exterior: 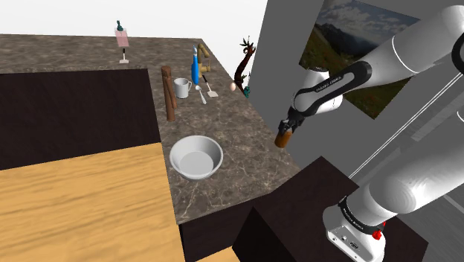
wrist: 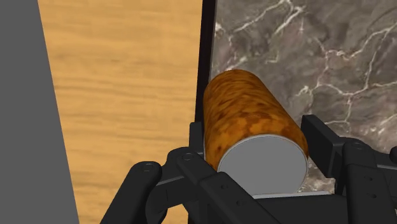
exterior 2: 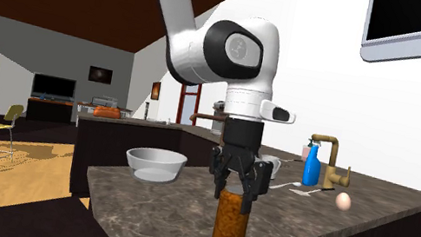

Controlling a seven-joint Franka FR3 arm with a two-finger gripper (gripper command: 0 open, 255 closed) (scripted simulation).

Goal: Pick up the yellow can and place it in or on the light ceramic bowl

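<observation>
A mottled orange-brown can [exterior: 283, 138] [exterior 2: 231, 222] [wrist: 248, 114] with a grey lid stands upright at the marble counter's edge [exterior 2: 140, 216], nearest the stand. My black gripper [exterior: 287, 126] [exterior 2: 237, 186] [wrist: 257, 130] comes down over its top, fingers pressed to both sides, shut on the can. I cannot tell whether the can's base still touches the counter. The pale, empty bowl [exterior: 196, 158] [exterior 2: 155, 164] sits on the same counter, toward the shoulder view's left of the can, near the opposite edge.
At the counter's far end stand a white mug [exterior: 181, 88], a blue bottle [exterior: 195, 71] [exterior 2: 311, 167], a brass faucet [exterior 2: 329, 160], an egg [exterior 2: 344, 201] and utensils [exterior: 206, 89]. A brown post [exterior: 169, 93] rises behind the bowl. Wood floor [wrist: 127, 95] lies beyond the counter edge.
</observation>
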